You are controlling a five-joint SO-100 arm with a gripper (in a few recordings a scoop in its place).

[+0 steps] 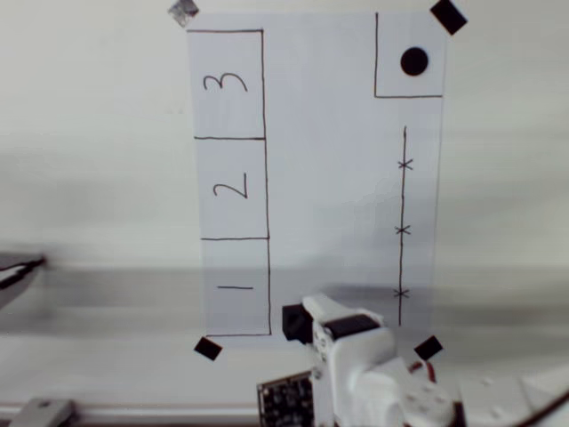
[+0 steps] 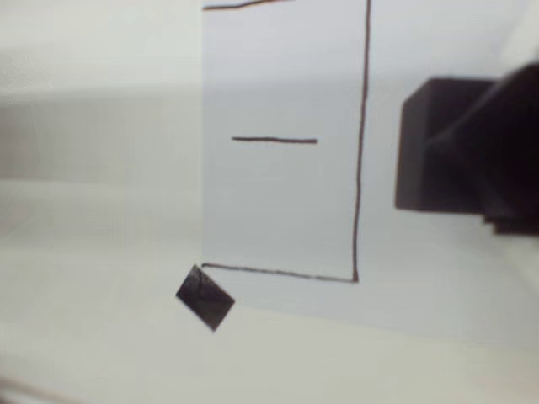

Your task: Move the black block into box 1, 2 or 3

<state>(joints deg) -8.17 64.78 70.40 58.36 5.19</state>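
The black block point(image 1: 292, 321) is a small matte cube at the tip of my white arm, just right of box 1's right outline. My gripper point(image 1: 300, 323) is shut on it. In the wrist view the black block point(image 2: 431, 143) looms large at the right edge, with a dark finger point(image 2: 509, 151) overlapping its right side. Box 1 point(image 1: 236, 286) is the nearest pen-outlined rectangle on the white paper, marked with a single stroke. In the wrist view box 1 point(image 2: 278, 194) lies left of the block, and its right line runs between them.
Box 2 point(image 1: 232, 189) and box 3 point(image 1: 227, 84) continue up the paper beyond box 1. A square with a black dot point(image 1: 413, 60) sits top right, above a pen line with crosses point(image 1: 403, 229). Black tape squares point(image 1: 207, 348) hold the paper's corners. A grey object point(image 1: 16, 271) pokes in at the left.
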